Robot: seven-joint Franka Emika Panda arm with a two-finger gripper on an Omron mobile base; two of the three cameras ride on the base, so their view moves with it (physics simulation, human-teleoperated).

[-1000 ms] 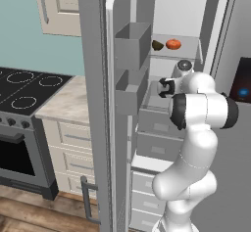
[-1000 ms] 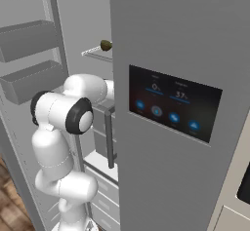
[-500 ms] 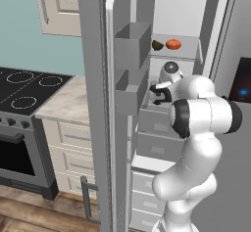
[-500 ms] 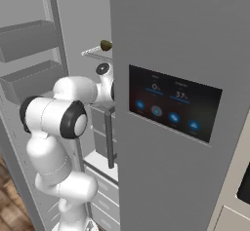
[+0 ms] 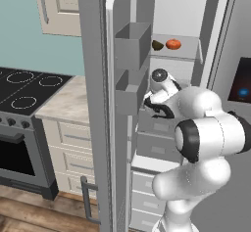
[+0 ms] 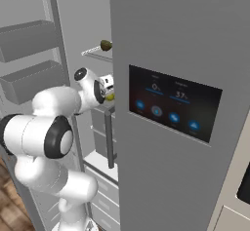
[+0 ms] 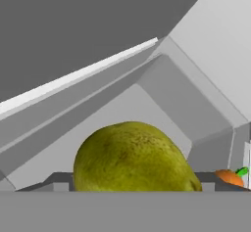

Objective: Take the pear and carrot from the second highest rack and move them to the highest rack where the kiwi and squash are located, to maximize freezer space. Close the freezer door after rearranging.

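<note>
Reaching deep into the freezer, the hand (image 5: pixel 147 104) now sits on the second highest rack; 1 second ago the arm was already reaching inside. The arm has pulled back since then. In the hand view the fingertips are hidden under the bottom edge, so whether anything is touched cannot be told, but the jaws stand wide apart with the pear between them. Between the fingers is the pear (image 7: pixel 133 157), green-yellow and speckled. Off to one side of it, a little farther away, the orange tip of the carrot (image 7: pixel 228 177) shows. On the rack above the hand rest the kiwi (image 5: pixel 157 45) and the squash (image 5: pixel 173 44), unmoved. On the closed door beside the hand a display panel (image 6: pixel 173 107) shows figures, with labels too small to read.
</note>
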